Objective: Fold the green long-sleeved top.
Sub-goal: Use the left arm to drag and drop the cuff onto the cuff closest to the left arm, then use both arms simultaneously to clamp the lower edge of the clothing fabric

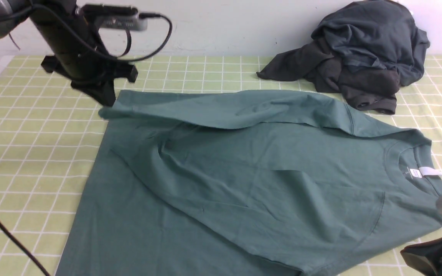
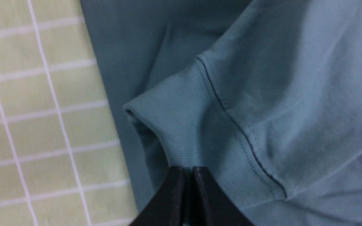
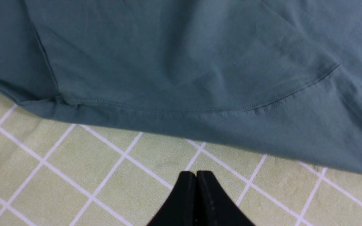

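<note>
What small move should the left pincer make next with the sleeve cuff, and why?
Probably bring the ribbed cuff down toward the front along the left edge of the muted teal-green cotton long-sleeved top and let go. The left pincer is shut on that cuff at the top's far left corner, and the sleeve lies along its far edge.

We see the green long-sleeved top (image 1: pixel 244 172) plain muted teal-green, its neck label (image 1: pixel 429 171) white. We tag the surface (image 1: pixel 33 153) pale yellow-green with a white grid (square checks). Piled garments (image 1: pixel 359 57) dark charcoal-grey, wall (image 1: pixel 244 27) plain off-white. Both black: left gripper (image 2: pixel 185 171), right gripper (image 3: pixel 196 174).
</note>
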Tool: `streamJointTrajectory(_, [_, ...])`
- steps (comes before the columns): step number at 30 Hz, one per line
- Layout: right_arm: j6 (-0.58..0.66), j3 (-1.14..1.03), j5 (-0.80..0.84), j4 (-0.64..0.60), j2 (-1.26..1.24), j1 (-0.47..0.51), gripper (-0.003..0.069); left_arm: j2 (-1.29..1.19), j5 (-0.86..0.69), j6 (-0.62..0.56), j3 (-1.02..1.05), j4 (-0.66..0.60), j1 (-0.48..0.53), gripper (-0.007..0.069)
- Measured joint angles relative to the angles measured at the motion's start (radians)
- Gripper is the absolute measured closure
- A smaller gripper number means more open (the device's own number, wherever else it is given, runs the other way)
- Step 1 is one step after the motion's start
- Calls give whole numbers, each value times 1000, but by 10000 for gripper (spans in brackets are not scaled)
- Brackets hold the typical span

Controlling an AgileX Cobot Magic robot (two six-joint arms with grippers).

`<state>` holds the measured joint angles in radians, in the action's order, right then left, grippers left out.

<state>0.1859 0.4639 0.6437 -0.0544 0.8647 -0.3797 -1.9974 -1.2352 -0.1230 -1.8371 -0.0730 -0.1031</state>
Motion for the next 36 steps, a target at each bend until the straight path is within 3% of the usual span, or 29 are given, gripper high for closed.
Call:
streamJointTrajectory(6, [0,0,4,0,-58,0,666,49,4,1,173,33,-12,610])
streamJointTrajectory(11, [0,0,5,-3,-72,0,666,56,5,-15,216,43,-38,542])
streamJointTrajectory(16, [0,0,34,-26,-73,0,666,136,17,-42,322,43,-66,334])
streamJointTrajectory(19, [0,0,46,-26,-73,0,666,198,24,-63,426,43,-75,272])
streamJointTrajectory(20, [0,0,50,-27,-73,0,666,259,35,-117,563,46,-88,235])
streamJointTrajectory(23, [0,0,53,-33,-74,0,666,330,96,-245,717,48,-106,219])
streamJointTrajectory(25, [0,0,53,-50,-74,0,666,399,212,-445,900,47,-131,214])
streamJointTrajectory(26, [0,0,53,-51,-74,0,666,403,220,-461,924,46,-135,214])
streamJointTrajectory(28, [0,0,53,-56,-74,0,666,442,298,-650,1044,47,-155,214])
streamJointTrajectory(31, [0,0,53,-67,-74,0,666,464,371,-827,1149,47,-167,214])
streamJointTrajectory(33, [0,0,53,-72,-74,0,666,470,437,-904,1200,54,-167,220])
streamJointTrajectory(36, [0,0,53,-72,-74,0,666,484,511,-923,1225,80,-167,259])
